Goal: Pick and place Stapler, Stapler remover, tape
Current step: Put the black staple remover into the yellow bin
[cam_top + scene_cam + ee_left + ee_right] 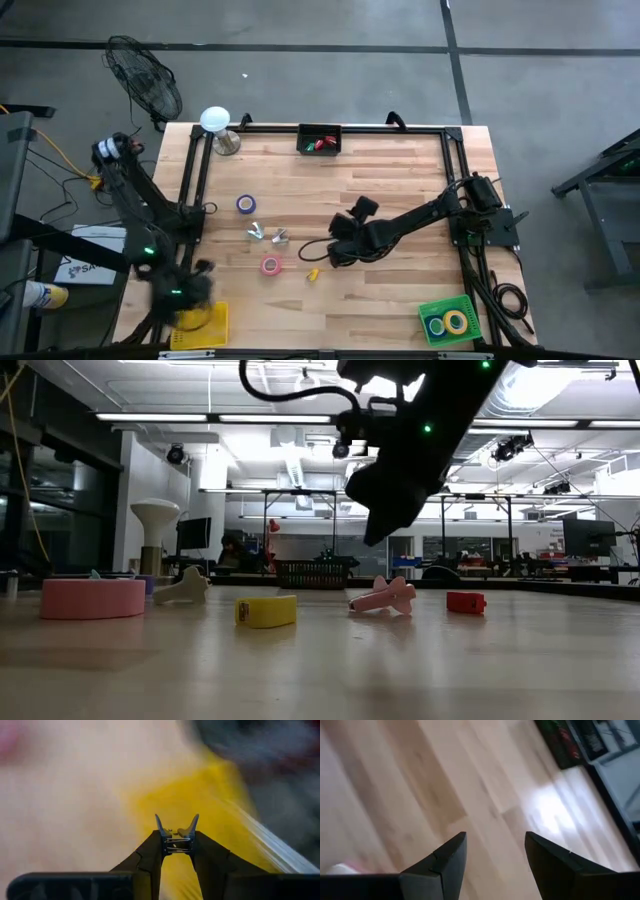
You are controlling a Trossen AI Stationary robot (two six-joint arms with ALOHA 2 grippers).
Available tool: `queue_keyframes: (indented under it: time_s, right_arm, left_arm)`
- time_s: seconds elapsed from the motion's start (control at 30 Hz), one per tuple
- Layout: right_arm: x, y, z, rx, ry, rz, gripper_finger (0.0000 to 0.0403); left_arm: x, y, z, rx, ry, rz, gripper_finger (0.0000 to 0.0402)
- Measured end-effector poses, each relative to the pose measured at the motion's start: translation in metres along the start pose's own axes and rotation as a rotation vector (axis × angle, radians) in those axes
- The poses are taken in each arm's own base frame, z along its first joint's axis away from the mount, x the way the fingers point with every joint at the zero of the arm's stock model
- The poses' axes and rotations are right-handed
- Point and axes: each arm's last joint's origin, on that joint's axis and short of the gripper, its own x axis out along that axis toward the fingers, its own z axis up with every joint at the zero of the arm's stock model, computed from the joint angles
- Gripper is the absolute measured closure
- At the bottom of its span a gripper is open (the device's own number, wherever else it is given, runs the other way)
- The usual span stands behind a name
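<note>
While the left gripper pinched a small, light, stiff silver staple remover, the right gripper hung empty, fingers parted.

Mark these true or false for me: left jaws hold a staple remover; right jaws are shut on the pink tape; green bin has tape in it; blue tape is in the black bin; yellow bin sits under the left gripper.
1. The left gripper holds a staple remover. True.
2. The right gripper is shut on the pink tape. False: its jaws are open and empty; that tape lies on the table.
3. The green bin holds tape. True.
4. The blue tape is in the black bin. False: it lies on the table.
5. The yellow bin is beneath the left gripper. True.
</note>
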Motion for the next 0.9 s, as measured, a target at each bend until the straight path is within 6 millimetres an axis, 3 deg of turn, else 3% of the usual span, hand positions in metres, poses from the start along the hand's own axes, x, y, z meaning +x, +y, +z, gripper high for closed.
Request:
queue_keyframes:
  time_s: [0.1, 0.17, 0.27, 0.9]
  right_arm:
    - [0.000, -0.001, 0.000, 0.009, -0.012, -0.028, 0.0210]
    - [0.000, -0.001, 0.000, 0.008, -0.015, -0.030, 0.0210]
    - [0.000, -0.001, 0.000, -0.003, -0.014, -0.025, 0.0210]
    - [0.000, -0.001, -0.001, -0.015, 0.001, -0.011, 0.0210]
  left_arm:
    - [0.004, 0.016, 0.003, 0.055, 0.015, 0.104, 0.0318]
    - [0.001, 0.014, 0.013, 0.066, 0.005, 0.019, 0.0318]
    - [0.005, 0.020, 0.009, 0.090, 0.089, 0.011, 0.0318]
    - [0.008, 0.014, 0.010, 0.037, 0.199, -0.134, 0.0318]
